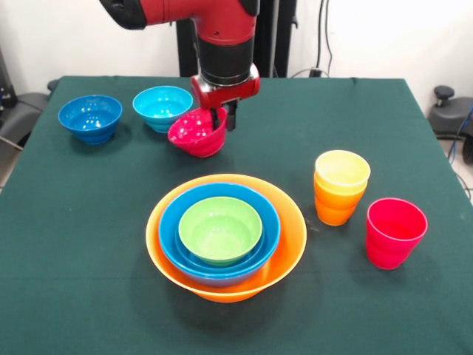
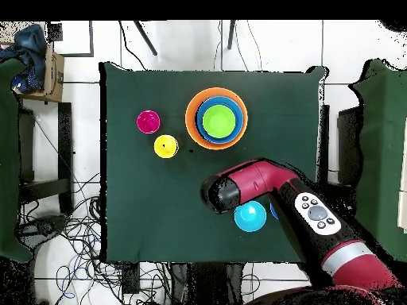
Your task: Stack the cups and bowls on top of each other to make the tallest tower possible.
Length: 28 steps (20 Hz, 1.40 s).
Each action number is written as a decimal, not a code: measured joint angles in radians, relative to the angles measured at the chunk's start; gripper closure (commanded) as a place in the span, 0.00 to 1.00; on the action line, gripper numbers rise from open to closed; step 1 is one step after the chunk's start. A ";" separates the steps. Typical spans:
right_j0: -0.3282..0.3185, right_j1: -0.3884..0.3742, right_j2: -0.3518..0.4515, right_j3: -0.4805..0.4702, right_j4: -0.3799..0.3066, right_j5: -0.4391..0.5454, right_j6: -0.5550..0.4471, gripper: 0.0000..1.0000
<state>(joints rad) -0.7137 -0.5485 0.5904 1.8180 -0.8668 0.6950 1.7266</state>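
My gripper [image 1: 225, 122] is shut on the right rim of a small red bowl [image 1: 194, 134] and holds it tilted at the far middle of the table; the arm hides both in the overhead view. The tower is a very large orange bowl [image 1: 290, 244] with blue bowls [image 1: 270, 222] and a green bowl [image 1: 220, 231] nested inside, at the near centre. It also shows in the overhead view [image 2: 191, 119]. A yellow cup sits in an orange cup [image 1: 338, 188], and a red cup [image 1: 395, 231] stands to their right.
A light-blue bowl [image 1: 162, 106] and a dark-blue bowl [image 1: 90, 117] stand at the far left, just left of the red bowl. In the overhead view the light-blue bowl [image 2: 250, 216] sits beside the arm [image 2: 262, 184]. Cables lie on the floor around the table.
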 measured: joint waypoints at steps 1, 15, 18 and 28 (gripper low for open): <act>0.001 0.000 -0.002 -0.001 -0.001 -0.004 0.000 1.00; -0.002 -0.002 -0.010 -0.035 0.027 -0.009 0.000 1.00; -0.012 -0.007 -0.005 -0.042 0.060 -0.009 0.000 1.00; -0.054 -0.055 0.030 -0.094 0.205 0.054 0.000 1.00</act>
<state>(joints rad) -0.7672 -0.6039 0.6201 1.7237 -0.6616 0.7490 1.7264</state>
